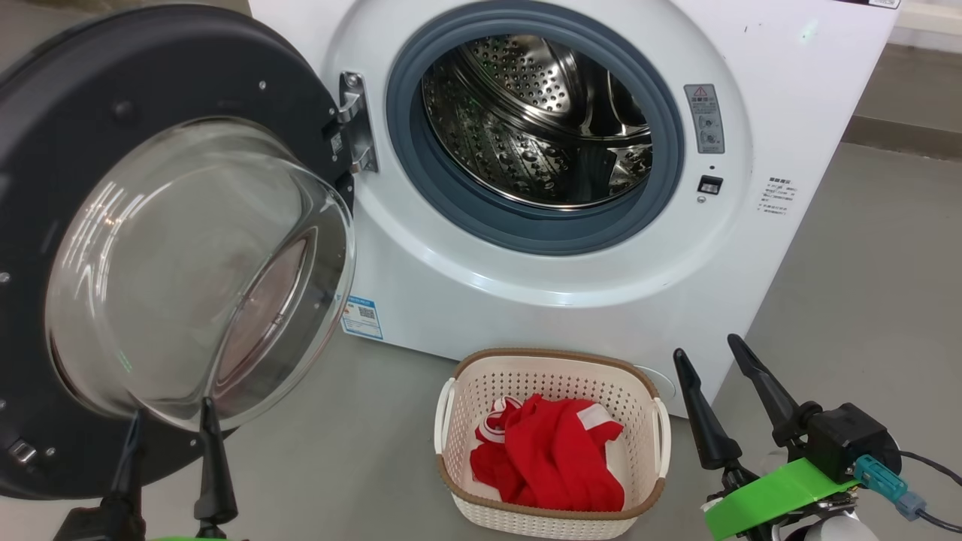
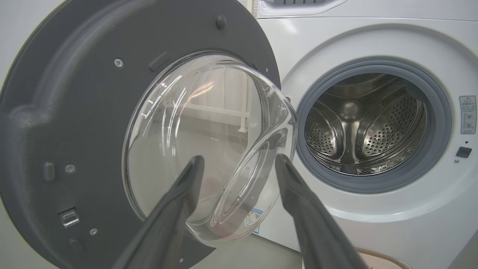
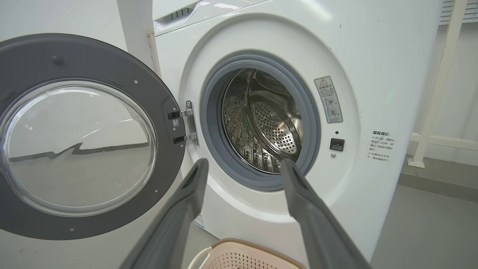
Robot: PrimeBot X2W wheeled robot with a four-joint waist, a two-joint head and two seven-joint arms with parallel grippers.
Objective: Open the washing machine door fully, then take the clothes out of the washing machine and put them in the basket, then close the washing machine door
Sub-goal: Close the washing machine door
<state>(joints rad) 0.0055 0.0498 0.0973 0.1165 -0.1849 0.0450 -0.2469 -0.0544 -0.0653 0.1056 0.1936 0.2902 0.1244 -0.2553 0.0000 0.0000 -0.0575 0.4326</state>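
The left pincer [image 1: 171, 409], fingers apart and holding nothing, points up at the lower left, its tips before the lower edge of the bulging window; contact cannot be told. The right pincer [image 1: 706, 347], likewise spread and empty, leans up and leftward just beside the basket's right end. The washing machine [image 1: 526, 300] faces the robot. The washing machine door [image 1: 45, 150] hangs swung wide to the left. The basket [image 1: 552, 353] sits on the floor, long axis crosswise, with the clothes [image 1: 552, 451] bunched inside.
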